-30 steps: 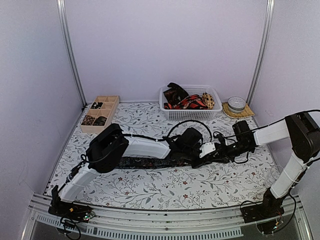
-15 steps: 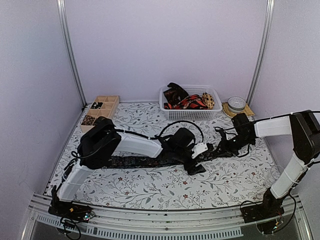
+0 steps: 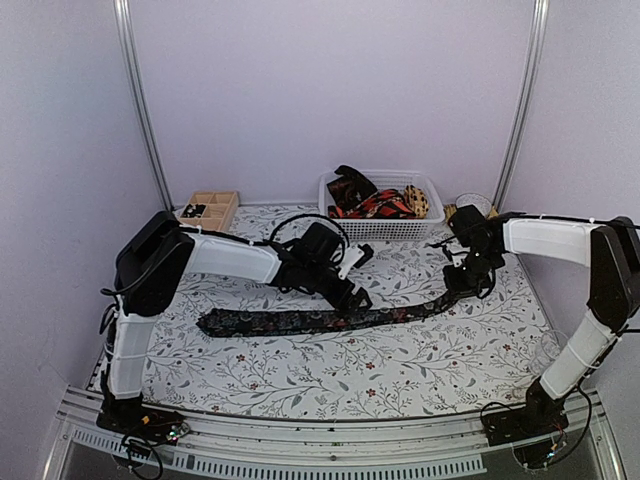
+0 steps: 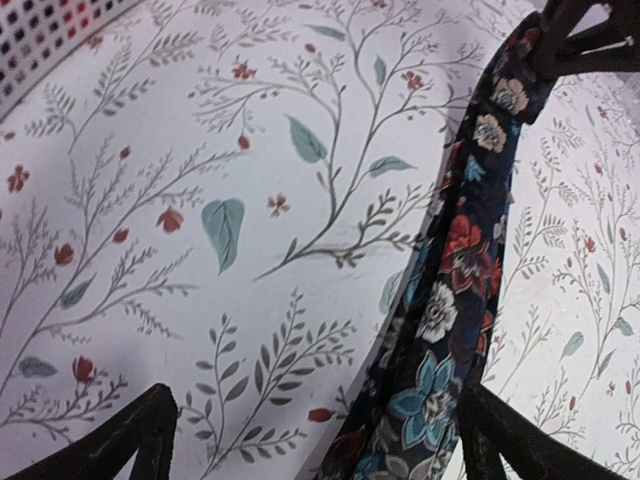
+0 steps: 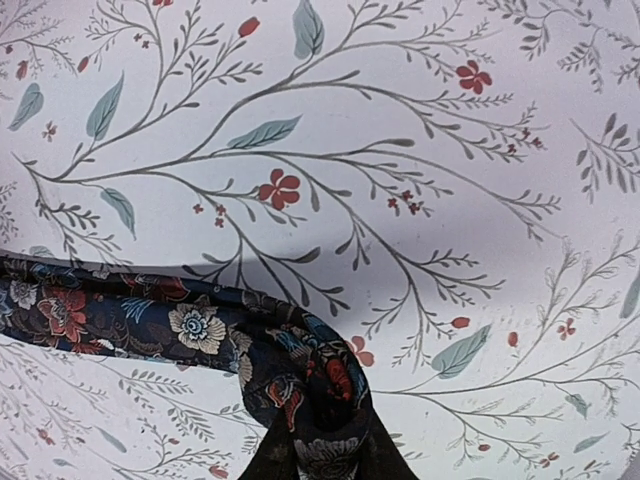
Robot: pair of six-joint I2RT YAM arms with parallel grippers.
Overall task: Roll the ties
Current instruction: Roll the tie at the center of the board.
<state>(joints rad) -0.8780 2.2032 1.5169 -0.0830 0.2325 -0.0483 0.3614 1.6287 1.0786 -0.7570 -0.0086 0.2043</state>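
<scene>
A dark floral tie [image 3: 300, 322] lay stretched out flat on the patterned counter [image 3: 300, 390], in front of a white mesh basket [image 3: 380, 229], on the side nearer the arms. It ran from left of the basket's front to right of it, and none of it was rolled yet. More ties [image 3: 375, 203] sat heaped inside the basket.

The left fingers [image 3: 352, 296], in front of the basket's left corner, were spread wide over the tie's middle and held nothing. The cloth passed between them, closer to one side.

The right fingers [image 3: 460, 287], in front of the basket's right corner, were nearly closed and pinched the tie's narrow end, lifting it just off the counter.

Risks, as a judgement: the pinch looked small, so a pull could let the end slip free. With the left fingers open, nothing pinned the tie, so pulling might drag or twist it.
</scene>
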